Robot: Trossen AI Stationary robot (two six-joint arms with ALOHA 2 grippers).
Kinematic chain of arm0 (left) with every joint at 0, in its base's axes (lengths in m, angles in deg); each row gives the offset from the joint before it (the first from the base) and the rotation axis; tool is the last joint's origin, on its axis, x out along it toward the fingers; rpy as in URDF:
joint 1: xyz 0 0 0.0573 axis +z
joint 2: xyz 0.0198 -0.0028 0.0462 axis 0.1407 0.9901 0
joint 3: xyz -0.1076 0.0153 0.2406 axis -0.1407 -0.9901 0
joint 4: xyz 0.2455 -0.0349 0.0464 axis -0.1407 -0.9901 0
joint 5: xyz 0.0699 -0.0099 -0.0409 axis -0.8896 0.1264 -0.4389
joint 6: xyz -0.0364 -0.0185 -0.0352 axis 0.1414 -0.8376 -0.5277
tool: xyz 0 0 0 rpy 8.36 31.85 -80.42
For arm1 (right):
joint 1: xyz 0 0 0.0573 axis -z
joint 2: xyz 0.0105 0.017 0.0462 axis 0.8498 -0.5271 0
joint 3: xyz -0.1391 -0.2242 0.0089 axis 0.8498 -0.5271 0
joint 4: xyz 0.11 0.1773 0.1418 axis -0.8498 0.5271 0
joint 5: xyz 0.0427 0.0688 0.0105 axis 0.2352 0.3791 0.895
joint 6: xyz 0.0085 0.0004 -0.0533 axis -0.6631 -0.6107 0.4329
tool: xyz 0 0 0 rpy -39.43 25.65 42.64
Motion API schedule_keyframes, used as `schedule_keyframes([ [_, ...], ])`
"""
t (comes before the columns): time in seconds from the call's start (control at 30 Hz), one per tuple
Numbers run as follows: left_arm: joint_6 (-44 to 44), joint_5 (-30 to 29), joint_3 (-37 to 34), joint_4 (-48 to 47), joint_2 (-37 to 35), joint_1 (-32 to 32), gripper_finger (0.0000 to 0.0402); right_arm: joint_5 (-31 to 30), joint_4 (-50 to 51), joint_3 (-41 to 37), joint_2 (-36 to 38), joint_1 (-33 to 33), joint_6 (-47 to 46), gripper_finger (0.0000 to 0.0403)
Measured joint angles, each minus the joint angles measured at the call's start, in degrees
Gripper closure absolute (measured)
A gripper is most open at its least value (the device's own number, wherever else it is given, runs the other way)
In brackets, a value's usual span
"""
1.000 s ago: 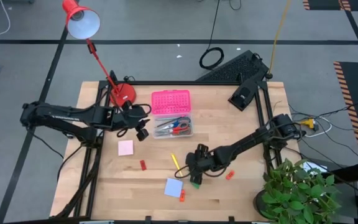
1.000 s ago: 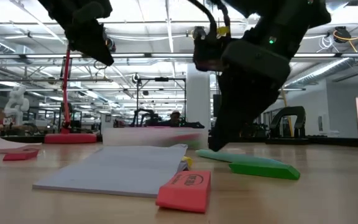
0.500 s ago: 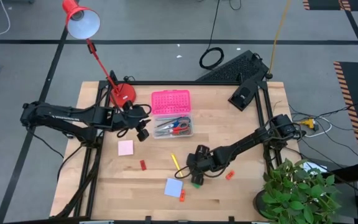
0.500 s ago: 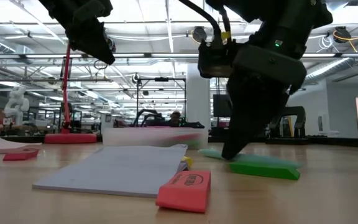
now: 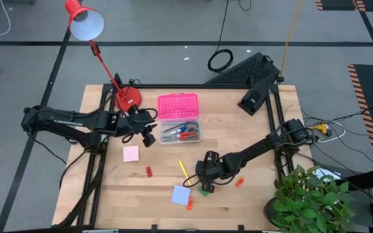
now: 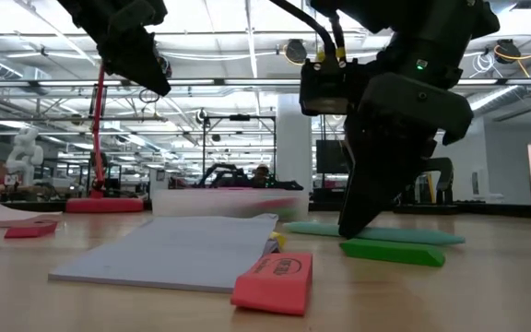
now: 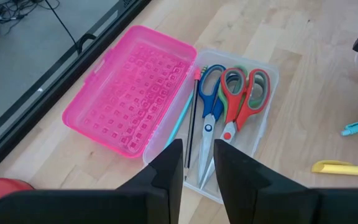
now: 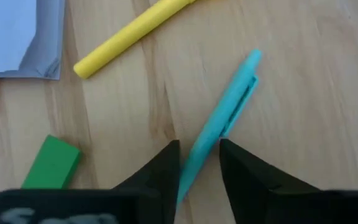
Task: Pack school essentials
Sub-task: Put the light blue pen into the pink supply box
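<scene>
- I see the left gripper [image 5: 149, 137] above the table just left of the clear box [image 5: 180, 131]; its fingers [image 7: 163, 177] stand slightly apart and hold nothing.
- In the box lie the blue scissors [image 7: 209, 112] and the red scissors [image 7: 246, 102], beside the open pink lid [image 5: 178, 106].
- The pink note pad [image 5: 131, 153], a red eraser [image 5: 149, 171] and the blue note pad [image 5: 180, 195] lie on the wood.
- The yellow pencil [image 8: 135, 28] and green eraser [image 8: 51, 163] lie near the right gripper [image 8: 197, 163].
- Its fingers are open on both sides of the teal pen [image 8: 219, 121], low at the table, not yet closed.
</scene>
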Motion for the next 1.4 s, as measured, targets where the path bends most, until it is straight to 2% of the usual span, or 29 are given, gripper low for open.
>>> schedule_keyframes([
  [0.2, 0.0, 0.0, 0.0, 0.0, 0.0, 0.0, 0.0309, -0.7, 1.3, 0.0, 0.1, 0.4, 0.1, 0.0372],
  [0.3, 0.0, 0.0, 0.0, 0.0, 0.0, 0.0, 0.0309, -0.8, 1.4, 0.0, 0.1, 0.5, 0.6, 0.0392],
  [0.53, 0.0, 0.0, 0.0, 0.5, 0.0, 0.0, 0.0309, -0.9, 1.4, -0.1, 0.6, 0.5, 2.3, 0.0374],
  [0.67, 1.2, 1.3, 0.0, 2.0, 0.0, 0.0, 0.0309, -0.9, 2.1, -0.3, 2.3, 0.5, 3.6, 0.0380],
  [0.83, 1.4, 2.2, 0.0, 2.8, 0.0, -1.1, 0.0309, -1.1, 1.5, -0.2, 6.6, 0.5, 5.0, 0.0386],
  [1.1, 3.1, 2.4, 0.0, 6.9, 0.0, -4.8, 0.0309, -7.0, 1.0, -0.4, 16.1, -2.0, 8.8, 0.0384],
  [1.27, 4.2, 2.4, 0.0, 9.3, 0.0, -7.5, 0.0309, -9.9, -5.9, -4.4, 23.4, -4.2, 12.0, 0.0383],
  [1.4, 6.5, 2.4, 0.0, 14.3, 1.8, -9.6, 0.0309, -9.8, -15.4, -9.9, 28.7, -5.1, 14.5, 0.0383],
])
